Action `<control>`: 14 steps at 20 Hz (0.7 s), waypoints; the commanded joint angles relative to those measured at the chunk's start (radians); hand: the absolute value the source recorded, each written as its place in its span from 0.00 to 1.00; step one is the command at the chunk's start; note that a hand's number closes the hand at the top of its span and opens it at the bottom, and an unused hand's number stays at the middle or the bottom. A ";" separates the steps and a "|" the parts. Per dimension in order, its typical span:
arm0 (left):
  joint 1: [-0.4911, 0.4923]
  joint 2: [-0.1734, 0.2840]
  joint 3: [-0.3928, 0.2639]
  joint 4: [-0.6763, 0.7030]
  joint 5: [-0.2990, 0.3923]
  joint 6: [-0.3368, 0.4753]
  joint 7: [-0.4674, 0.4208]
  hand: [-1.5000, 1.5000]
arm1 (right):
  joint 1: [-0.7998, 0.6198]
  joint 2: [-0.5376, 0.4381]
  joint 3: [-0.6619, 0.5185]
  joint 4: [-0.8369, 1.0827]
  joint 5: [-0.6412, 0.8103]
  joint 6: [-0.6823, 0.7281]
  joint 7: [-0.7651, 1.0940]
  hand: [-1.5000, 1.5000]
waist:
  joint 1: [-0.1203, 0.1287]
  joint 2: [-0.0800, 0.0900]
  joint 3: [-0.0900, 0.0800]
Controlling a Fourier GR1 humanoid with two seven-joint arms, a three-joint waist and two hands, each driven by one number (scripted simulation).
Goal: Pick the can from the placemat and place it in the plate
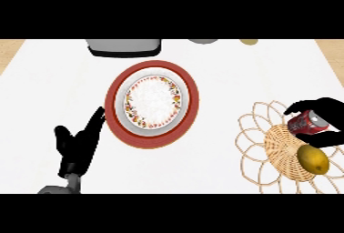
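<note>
Right now the right hand (327, 119) is curling round the red metal can (306, 123) over the woven wicker placemat (282, 150); next it needs carrying left onto the red-rimmed patterned plate (152, 101).

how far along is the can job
Under way: the right hand is curling round the can. Not yet in hand: the can sits tilted over the placemat, beside the lemon; whether it has cleared the mat is hard to tell. Left: close the hand on it, carry it across to the plate, which holds nothing yet, and let go. The left hand rests open by the plate's edge.
</note>
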 commanded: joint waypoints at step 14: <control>0.032 -0.012 0.029 0.001 -0.006 -0.037 0.041 0.50 | -0.020 0.422 0.066 -0.196 0.116 -0.237 0.215 1.00 | -0.004 -0.011 -0.011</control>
